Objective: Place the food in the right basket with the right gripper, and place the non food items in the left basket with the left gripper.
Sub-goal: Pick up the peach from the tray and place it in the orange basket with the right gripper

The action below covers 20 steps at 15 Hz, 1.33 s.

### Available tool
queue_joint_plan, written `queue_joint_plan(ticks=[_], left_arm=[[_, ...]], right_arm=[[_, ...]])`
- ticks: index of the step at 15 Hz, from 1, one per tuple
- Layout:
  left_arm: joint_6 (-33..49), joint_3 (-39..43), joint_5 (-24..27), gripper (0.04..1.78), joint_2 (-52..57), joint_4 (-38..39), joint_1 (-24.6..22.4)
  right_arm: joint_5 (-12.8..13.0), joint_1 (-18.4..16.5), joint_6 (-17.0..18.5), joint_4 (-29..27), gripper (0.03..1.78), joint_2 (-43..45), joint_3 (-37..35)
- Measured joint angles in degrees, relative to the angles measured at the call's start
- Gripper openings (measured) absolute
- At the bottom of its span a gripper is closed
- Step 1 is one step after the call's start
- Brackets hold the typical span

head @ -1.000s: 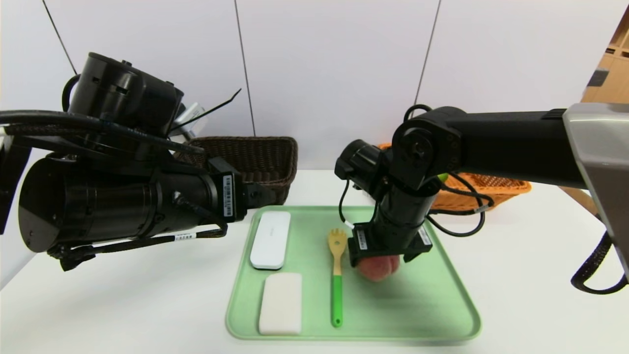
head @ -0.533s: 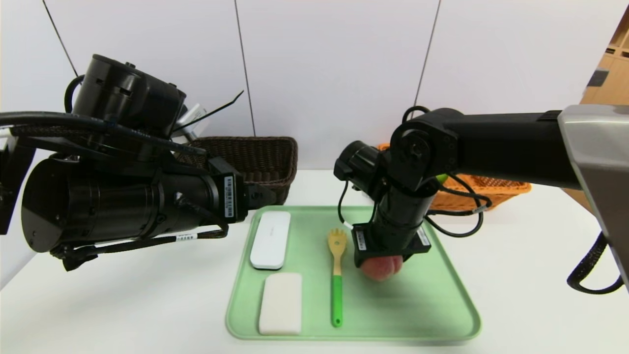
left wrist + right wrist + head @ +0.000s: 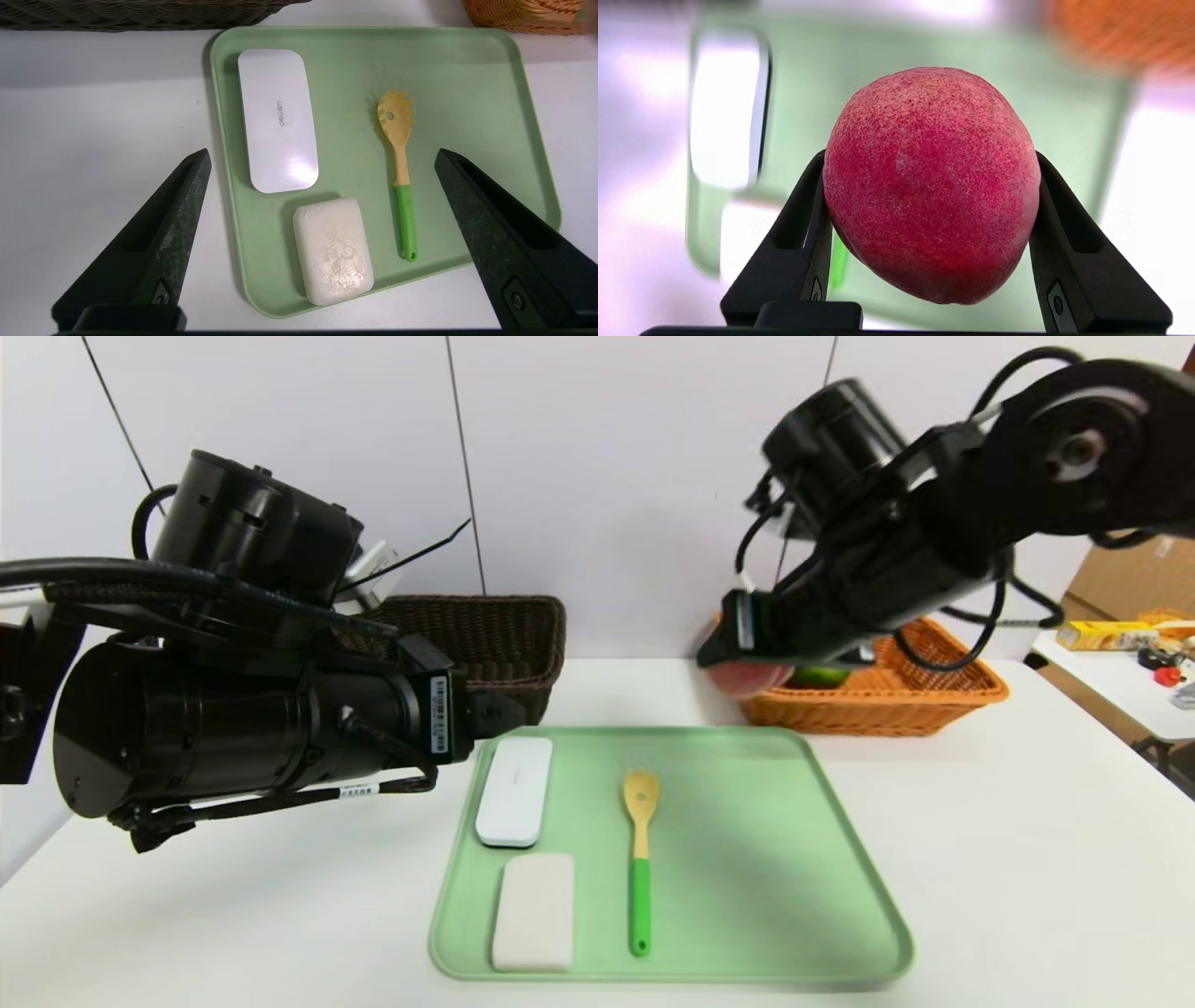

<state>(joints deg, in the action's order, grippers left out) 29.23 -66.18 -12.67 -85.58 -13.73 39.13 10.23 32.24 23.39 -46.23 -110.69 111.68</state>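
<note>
The right end effector (image 3: 931, 233) is clamped on the peach (image 3: 931, 184) across its widest part, held in the air at the near edge of the orange basket (image 3: 934, 695). The fruit looks light, round, matte-skinned and easily bruised — a gentle squeeze suits it. The left end effector (image 3: 322, 196) hangs spread wide above the green tray (image 3: 467, 70), where the smooth white case (image 3: 278, 121), chalky soap block (image 3: 334, 249) and spoon (image 3: 399, 158) lie.
</note>
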Motion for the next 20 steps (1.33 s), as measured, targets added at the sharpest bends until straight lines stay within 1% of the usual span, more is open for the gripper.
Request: queue_joint_plan(ticks=[2,3,4,5,7,8,10,13,17,18,20], left_arm=[[0.11,-0.07,0.02,1.69,-0.17,0.0,0.02],[0.3,-0.07,0.0,1.69,-0.23,0.01,0.02],[0.48,-0.05,0.0,1.69,-0.26,0.01,0.04],[0.61,0.01,0.0,1.69,-0.3,0.01,0.04],[0.65,0.01,0.02,1.69,-0.33,0.01,0.09],[0.69,0.01,0.02,1.69,-0.3,0.0,0.09],[0.72,0.15,0.0,1.69,-0.23,-0.05,0.09],[0.8,0.22,0.0,1.69,-0.06,-0.07,0.04],[0.8,0.63,0.02,1.69,0.16,0.0,0.09],[0.8,0.67,0.02,1.69,0.22,-0.02,0.06],[0.8,0.67,0.02,1.69,0.4,-0.02,0.04]], right_arm=[[3.88,-5.49,-5.73,5.91,1.14,2.08,0.04],[4.84,-8.66,-7.8,7.67,1.14,2.65,0.04],[4.99,-11.52,-8.63,8.36,1.14,2.86,0.04],[4.68,-14.34,-8.85,8.67,1.14,2.73,0.04],[2.69,-19.87,-8.87,8.89,1.13,1.13,0.04],[1.76,-22.1,-8.85,8.96,1.13,-0.13,0.01],[0.95,-25.94,-8.57,9.3,1.13,-3.19,-0.07],[0.66,-28.78,-6.51,10.73,1.13,-7.47,-0.18],[0.6,-30.88,-6.31,10.9,1.13,-11.61,-0.21],[0.54,-31.01,-6.36,10.98,1.22,-12.3,-0.21],[0.24,-31.06,-6.25,13.19,1.34,-13.09,-0.18]])
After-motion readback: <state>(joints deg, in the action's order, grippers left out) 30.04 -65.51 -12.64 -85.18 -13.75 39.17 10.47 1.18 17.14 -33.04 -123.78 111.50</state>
